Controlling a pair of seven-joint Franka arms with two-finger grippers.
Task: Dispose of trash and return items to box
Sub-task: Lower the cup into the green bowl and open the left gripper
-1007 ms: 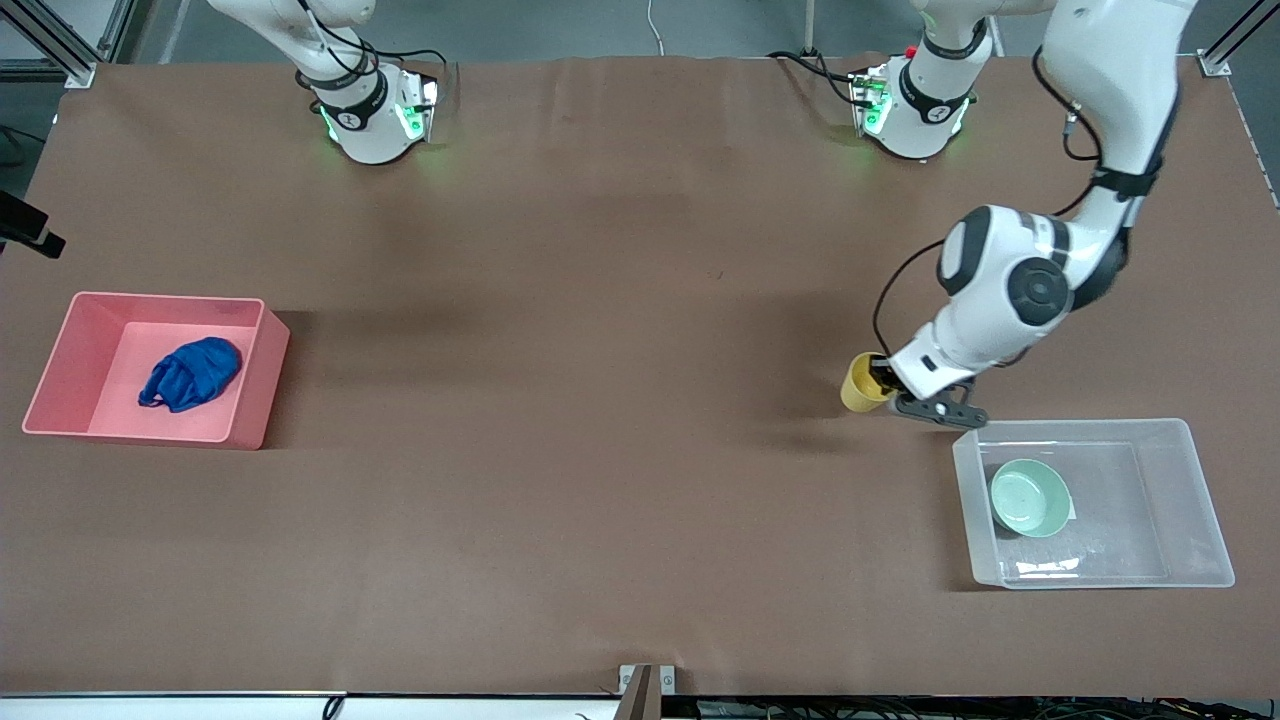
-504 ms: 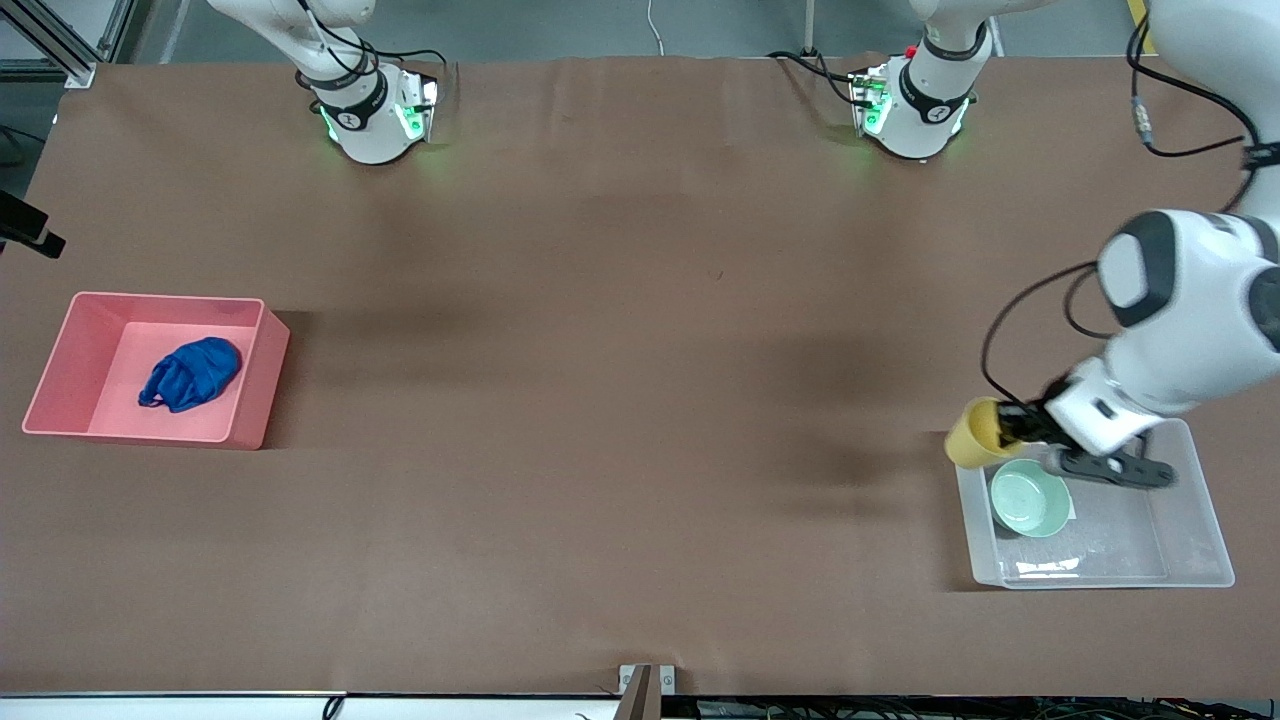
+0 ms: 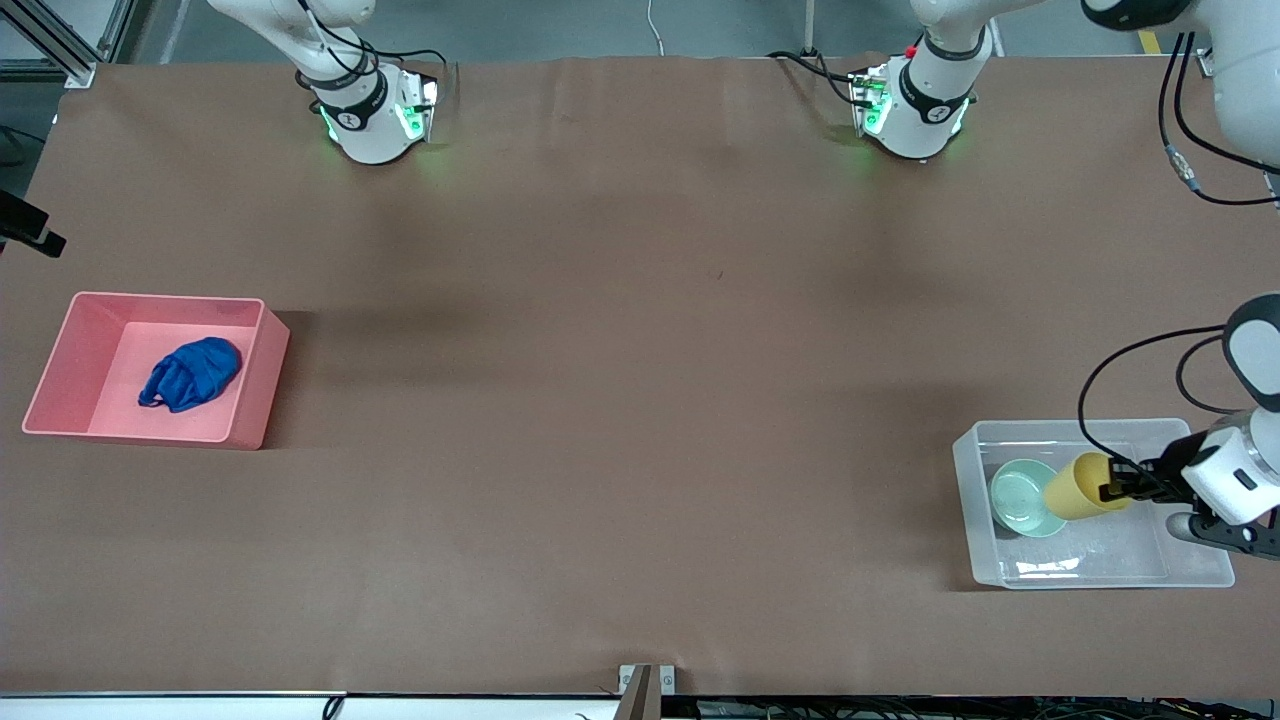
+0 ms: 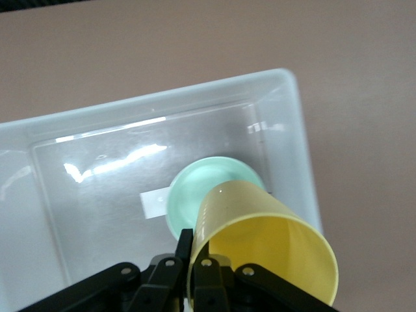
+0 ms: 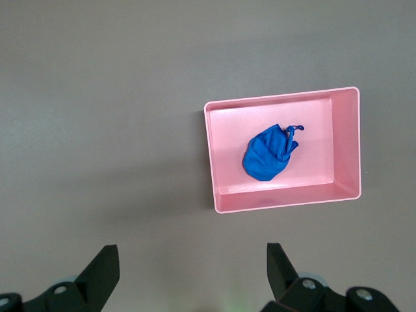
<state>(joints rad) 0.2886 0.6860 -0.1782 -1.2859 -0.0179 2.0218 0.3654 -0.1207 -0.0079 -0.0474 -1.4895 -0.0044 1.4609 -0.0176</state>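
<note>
The box (image 3: 1190, 575) is being hovered over by the left end effector (image 3: 1118, 489), which is clenched on the cup (image 3: 1078, 487) rim above the bowl (image 3: 1020, 500). The cup is judged light, stiff, slippery. The right end effector (image 5: 192, 273), released above the tabletop (image 5: 97, 130), is being shown mainly in its wrist view.

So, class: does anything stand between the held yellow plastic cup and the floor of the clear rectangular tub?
Partly: the mint-green round bowl lies in the clear plastic tub under the yellow plastic cup in the left gripper; bare floor lies beside it.
</note>
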